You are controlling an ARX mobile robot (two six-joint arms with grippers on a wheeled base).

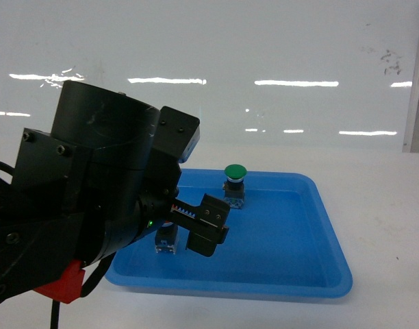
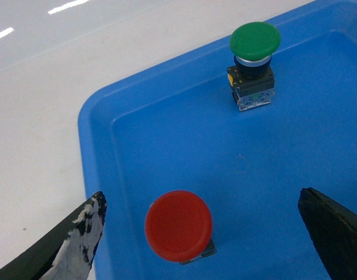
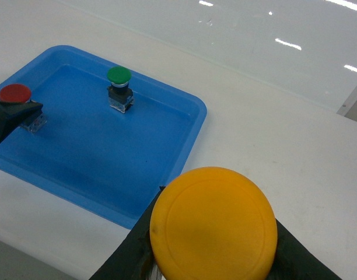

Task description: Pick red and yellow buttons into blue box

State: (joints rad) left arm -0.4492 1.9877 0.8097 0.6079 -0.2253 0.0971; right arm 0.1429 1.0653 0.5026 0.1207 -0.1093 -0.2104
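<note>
White table: carries the shallow blue tray.

My left arm: reaches over the tray's left edge.

My left gripper: fingers apart, poised above and to either side of the red button, not touching it.

My right gripper: closed on the yellow button, held above the table off the tray's right-hand corner.

Red button: upright near the tray's left edge.

Green button: upright near the tray's far edge.

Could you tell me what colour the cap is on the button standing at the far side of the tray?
Green, clearest in the left wrist view.
</note>
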